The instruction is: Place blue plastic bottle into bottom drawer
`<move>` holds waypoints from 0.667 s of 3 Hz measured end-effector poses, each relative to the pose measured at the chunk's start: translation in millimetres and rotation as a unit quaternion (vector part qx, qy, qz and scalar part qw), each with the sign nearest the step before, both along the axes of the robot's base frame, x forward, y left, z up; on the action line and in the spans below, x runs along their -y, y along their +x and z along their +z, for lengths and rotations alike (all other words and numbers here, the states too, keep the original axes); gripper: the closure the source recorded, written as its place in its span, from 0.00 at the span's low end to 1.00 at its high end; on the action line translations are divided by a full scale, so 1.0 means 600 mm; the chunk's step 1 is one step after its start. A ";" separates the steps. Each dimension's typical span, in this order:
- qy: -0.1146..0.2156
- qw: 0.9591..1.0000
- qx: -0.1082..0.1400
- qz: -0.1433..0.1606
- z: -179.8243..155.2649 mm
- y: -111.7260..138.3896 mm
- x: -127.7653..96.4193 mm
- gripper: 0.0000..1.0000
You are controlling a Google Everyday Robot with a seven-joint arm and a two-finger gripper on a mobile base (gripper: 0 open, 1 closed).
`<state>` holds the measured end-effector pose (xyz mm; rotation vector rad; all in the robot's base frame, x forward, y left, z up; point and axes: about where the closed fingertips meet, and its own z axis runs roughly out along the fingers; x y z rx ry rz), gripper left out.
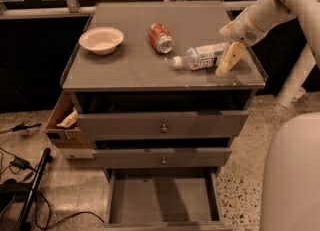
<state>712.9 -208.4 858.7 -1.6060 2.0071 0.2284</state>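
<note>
The blue plastic bottle (200, 56) lies on its side on the cabinet top, right of the middle, its white cap pointing left. My gripper (227, 61) hangs from the white arm at the upper right, right beside the bottle's base end and just above the top. It holds nothing that I can see. The bottom drawer (162, 196) is pulled out below, its grey floor bare.
A red soda can (160, 37) lies left of the bottle. A white bowl (101, 39) stands at the top's left. Two knobbed drawers (162, 126) sit above the open one. A cardboard box (62, 122) stands left of the cabinet; cables lie on the floor.
</note>
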 end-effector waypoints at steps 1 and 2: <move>0.021 1.000 -0.005 0.006 -0.019 0.015 -0.011 0.19; 0.021 1.000 -0.005 0.006 -0.020 0.016 -0.012 0.42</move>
